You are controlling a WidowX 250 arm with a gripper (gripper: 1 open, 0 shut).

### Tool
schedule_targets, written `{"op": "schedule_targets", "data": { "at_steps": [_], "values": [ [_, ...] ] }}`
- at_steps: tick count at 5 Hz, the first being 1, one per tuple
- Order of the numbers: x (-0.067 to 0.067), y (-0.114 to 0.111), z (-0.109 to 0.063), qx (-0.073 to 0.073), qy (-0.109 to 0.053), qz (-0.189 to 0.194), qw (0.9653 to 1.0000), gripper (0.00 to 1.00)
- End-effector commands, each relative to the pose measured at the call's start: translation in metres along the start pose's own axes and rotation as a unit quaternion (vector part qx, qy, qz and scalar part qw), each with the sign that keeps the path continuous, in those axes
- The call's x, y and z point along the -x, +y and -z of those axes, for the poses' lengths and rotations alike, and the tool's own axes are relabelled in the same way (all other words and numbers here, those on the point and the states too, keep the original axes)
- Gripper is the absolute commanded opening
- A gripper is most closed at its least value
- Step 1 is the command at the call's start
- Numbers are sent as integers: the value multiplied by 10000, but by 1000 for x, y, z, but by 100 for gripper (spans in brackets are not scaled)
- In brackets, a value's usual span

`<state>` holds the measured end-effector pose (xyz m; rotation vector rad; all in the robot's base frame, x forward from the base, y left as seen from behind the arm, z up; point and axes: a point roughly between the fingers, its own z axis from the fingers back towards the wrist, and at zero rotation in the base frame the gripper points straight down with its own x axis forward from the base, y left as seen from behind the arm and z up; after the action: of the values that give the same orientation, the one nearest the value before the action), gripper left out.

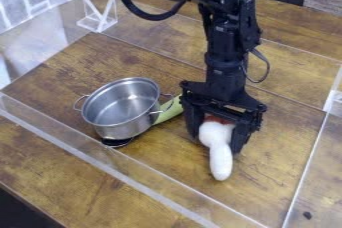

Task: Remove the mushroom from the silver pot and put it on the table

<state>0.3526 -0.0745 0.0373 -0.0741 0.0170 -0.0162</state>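
The mushroom [218, 150] lies on the table [80, 172] right of the silver pot [122, 107], white stem toward the front, its cap end under the gripper. My gripper [221, 130] stands directly over that end, jaws open and straddling the mushroom without closing on it. The pot's inside looks bare and shiny.
A yellow-green-handled spoon [170, 108] rests against the pot's right side. Clear acrylic walls [160, 187] edge the table at the front and left. A clear stand [96, 14] sits at the back left.
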Motion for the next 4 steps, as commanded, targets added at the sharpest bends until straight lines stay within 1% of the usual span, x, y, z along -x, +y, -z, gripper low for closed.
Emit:
{"op": "schedule_targets", "data": {
  "at_steps": [1,2,3,4],
  "values": [
    [-10,8,-13,29,-290,-186,9994,100],
    [-10,13,-11,15,-272,-346,9990,100],
    [-9,11,-9,-3,-268,-577,9980,100],
    [-9,12,-34,-60,-391,-609,9974,100]
  ]
}}
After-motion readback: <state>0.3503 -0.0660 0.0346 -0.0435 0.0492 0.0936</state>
